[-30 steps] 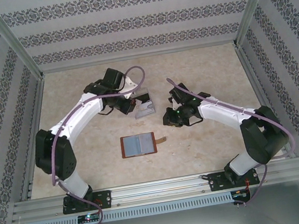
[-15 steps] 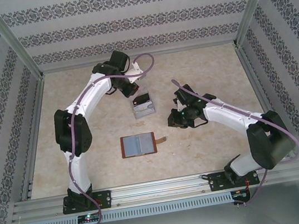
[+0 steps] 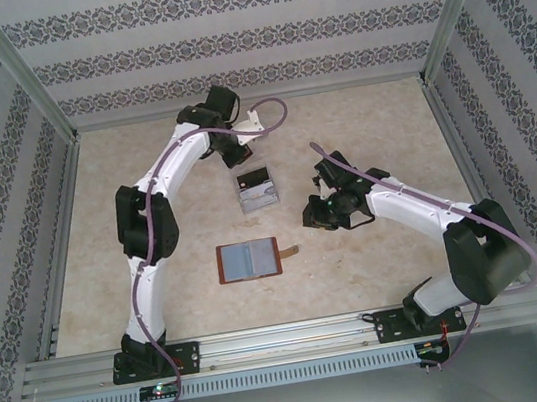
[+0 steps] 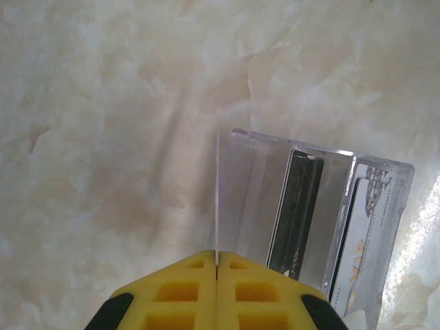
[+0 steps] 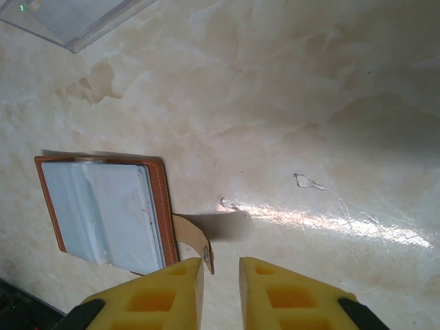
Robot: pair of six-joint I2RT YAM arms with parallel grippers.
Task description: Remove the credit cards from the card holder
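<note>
The reddish-brown card holder (image 3: 248,260) lies open and flat on the table, its grey-blue pockets (image 5: 103,206) facing up and its brown strap tab (image 5: 193,240) sticking out to the right. My left gripper (image 4: 217,258) is shut on a thin pale credit card (image 4: 217,192), seen edge-on, just behind the clear plastic tray (image 3: 256,189). In the tray sit a dark card (image 4: 295,213) and a pale printed card (image 4: 361,240). My right gripper (image 5: 220,265) hovers open just right of the strap tab, with nothing between its fingers. From above, the left gripper (image 3: 241,158) is at the back and the right gripper (image 3: 309,218) is mid-table.
The marble-patterned tabletop (image 3: 368,125) is walled by patterned panels and a metal frame (image 3: 59,222). A corner of the clear tray (image 5: 69,17) shows at the upper left of the right wrist view. A bright glare streak (image 5: 323,220) lies on the table.
My left arm has stretched toward the back of the table, moving its gripper away from the clear tray. The right gripper shifted slightly, then held still. The card holder has not moved.
</note>
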